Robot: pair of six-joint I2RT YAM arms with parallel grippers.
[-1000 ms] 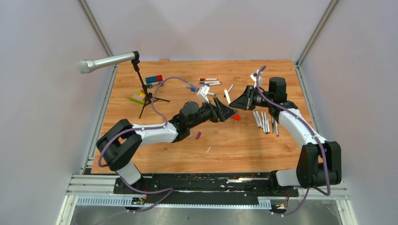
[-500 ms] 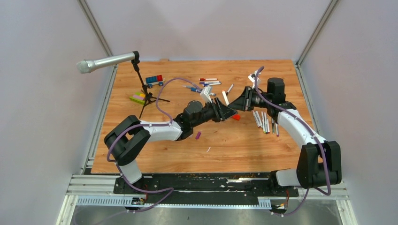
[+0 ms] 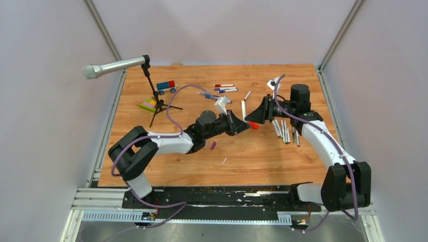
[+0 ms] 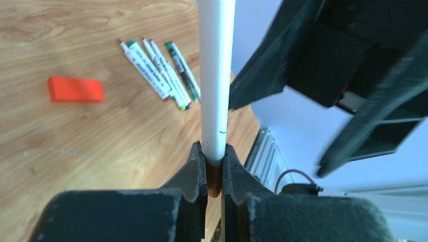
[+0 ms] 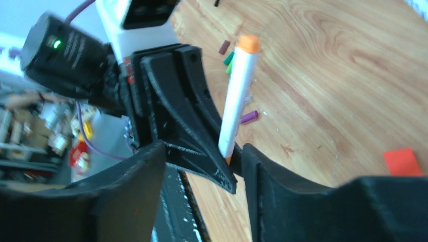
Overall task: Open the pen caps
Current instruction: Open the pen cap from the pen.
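In the top view, the left end effector [image 3: 244, 127] and right end effector [image 3: 254, 117] are facing each other at frame centre. A white pen [image 3: 243, 108] is standing between them. Loose pens [image 3: 283, 131] are lying to the right on the surface [image 3: 252, 161].

In the left wrist view, the left end effector is clamping the pen's lower end.

In the right wrist view, the right end effector's jaws are standing apart around the pen, not gripping it, with a purple cap [image 5: 249, 117] lying beyond.

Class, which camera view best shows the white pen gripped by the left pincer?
The right wrist view: the whole white pen shows, from its orange cap to its gripped end. The left wrist view shows the barrel close up in the left pincer, top cut off. The top view shows only a small white sliver.
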